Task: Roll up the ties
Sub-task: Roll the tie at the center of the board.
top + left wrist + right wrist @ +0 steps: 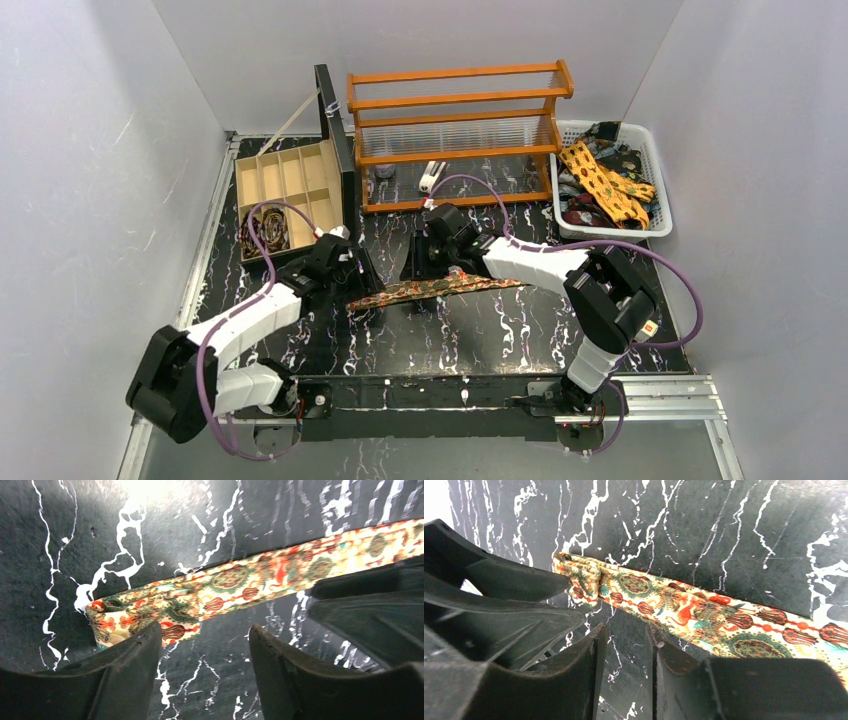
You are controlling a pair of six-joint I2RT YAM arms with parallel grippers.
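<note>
One tie (440, 288), cream with red and green motifs, lies as a flat strip across the middle of the black marbled table (480, 340). In the left wrist view the tie (260, 577) has its folded end at the lower left, just beyond my left gripper (205, 630). That gripper is open, with only bare table between its fingers. In the right wrist view the tie (704, 610) runs from a folded end at upper left to the right edge. My right gripper (626, 629) stands open by a narrow gap beside it, holding nothing. From above, the left gripper (352, 272) and right gripper (432, 262) hover over the strip.
A white basket (655, 225) at the back right holds several loose ties (605, 185). A wooden rack (460, 100) stands at the back centre. An open compartment box (290, 175) at the back left holds coiled ties (265, 230) in its near corner.
</note>
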